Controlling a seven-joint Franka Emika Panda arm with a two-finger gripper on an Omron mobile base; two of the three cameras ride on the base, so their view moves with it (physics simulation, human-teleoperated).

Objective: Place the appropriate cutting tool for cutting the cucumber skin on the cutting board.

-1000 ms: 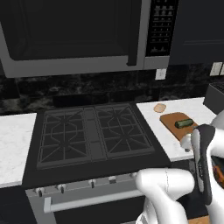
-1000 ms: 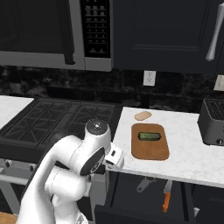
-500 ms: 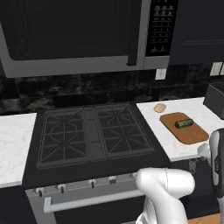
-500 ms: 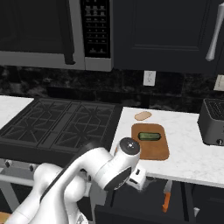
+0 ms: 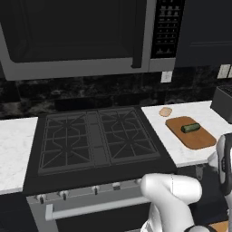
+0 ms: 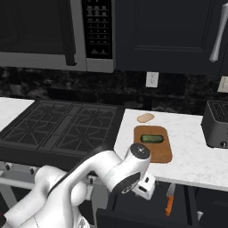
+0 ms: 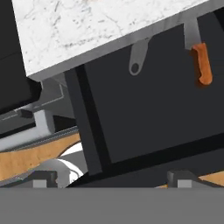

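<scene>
The brown cutting board (image 6: 152, 149) lies on the white counter (image 6: 196, 156) right of the stove, with the dark green cucumber (image 6: 152, 139) on it. Both also appear in the left base view: cutting board (image 5: 192, 138), cucumber (image 5: 190, 128). Below the counter edge an open dark drawer (image 7: 148, 113) holds an orange-handled knife (image 7: 202, 63) and a grey tool with a hole at its end (image 7: 138, 57). The knife (image 6: 169, 204) is also in the right base view. My gripper (image 7: 113, 178) hovers over the drawer, open, its fingertips (image 7: 43, 179) wide apart with nothing between them.
A small flat tan round item (image 6: 145, 117) sits behind the board. A dark toaster (image 6: 216, 124) stands at the counter's right end. The black stove (image 5: 97, 138) is to the left, under a microwave (image 5: 81, 36). My arm (image 6: 120, 171) bends low in front of the counter.
The arm has swung right and down, from in front of the stove to below the counter edge by the open drawer. Board and cucumber have not moved.
</scene>
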